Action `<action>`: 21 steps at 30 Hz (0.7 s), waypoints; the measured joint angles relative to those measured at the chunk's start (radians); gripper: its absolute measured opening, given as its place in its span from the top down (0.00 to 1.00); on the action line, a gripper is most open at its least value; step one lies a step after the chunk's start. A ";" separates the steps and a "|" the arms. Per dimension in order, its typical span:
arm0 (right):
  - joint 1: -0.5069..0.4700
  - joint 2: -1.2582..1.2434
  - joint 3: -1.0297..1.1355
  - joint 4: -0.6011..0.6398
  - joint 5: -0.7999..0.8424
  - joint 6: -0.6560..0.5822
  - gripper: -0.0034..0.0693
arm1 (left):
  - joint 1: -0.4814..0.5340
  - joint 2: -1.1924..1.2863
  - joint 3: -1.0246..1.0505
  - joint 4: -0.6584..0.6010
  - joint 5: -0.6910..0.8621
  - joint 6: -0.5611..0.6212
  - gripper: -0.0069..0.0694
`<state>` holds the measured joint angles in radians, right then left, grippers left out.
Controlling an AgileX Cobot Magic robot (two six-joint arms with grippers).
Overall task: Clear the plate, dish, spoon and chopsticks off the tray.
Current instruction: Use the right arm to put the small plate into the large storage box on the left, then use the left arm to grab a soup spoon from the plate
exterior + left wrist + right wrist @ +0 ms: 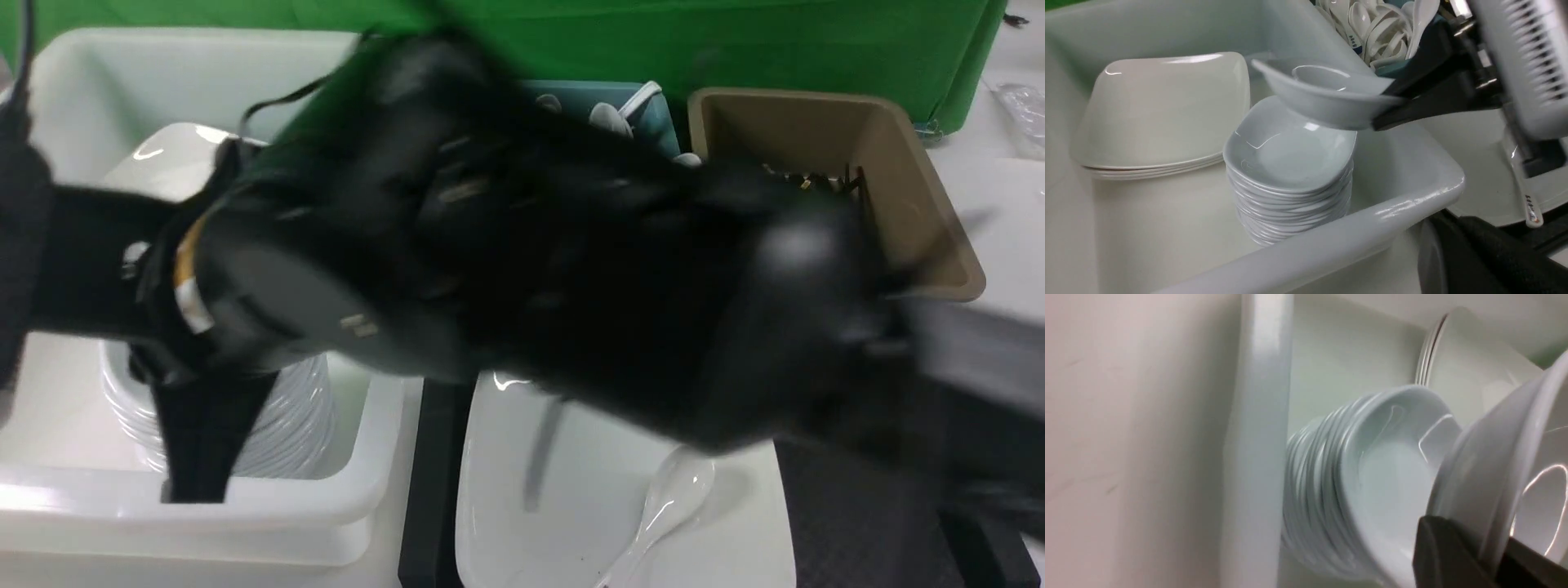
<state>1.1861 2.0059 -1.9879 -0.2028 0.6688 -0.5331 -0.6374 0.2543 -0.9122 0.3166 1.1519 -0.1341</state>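
The right gripper point(1388, 105) is clenched on the rim of the dish point(1327, 92), holding it tilted just above the stacked dishes point(1290, 163) inside the white bin point(1412, 196). The left gripper point(1453, 237) is closed on nothing, by the bin's rim.

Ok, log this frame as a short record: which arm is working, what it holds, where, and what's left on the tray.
working arm: right gripper, jaws closed on the rim of the dish
dish position: tilted, over the stack of dishes in the white bin; contact unclear
on tray: plate with the spoon lying on it
brown bin: chopsticks inside
front view: mostly blocked by the blurred right arm
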 joint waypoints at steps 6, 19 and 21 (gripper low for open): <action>0.000 0.134 -0.092 -0.094 0.027 0.023 0.70 | 0.000 -0.007 0.000 -0.026 0.010 0.000 0.89; 0.012 -0.034 -0.098 -0.136 0.462 0.220 0.41 | 0.000 0.093 0.000 -0.163 -0.053 0.077 0.89; -0.015 -0.111 -0.053 -0.146 0.462 0.289 0.57 | 0.000 0.162 0.000 -0.197 -0.083 0.098 0.89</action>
<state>1.1713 1.8946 -2.0409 -0.3486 1.1309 -0.2444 -0.6374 0.4158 -0.9122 0.1193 1.0688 -0.0357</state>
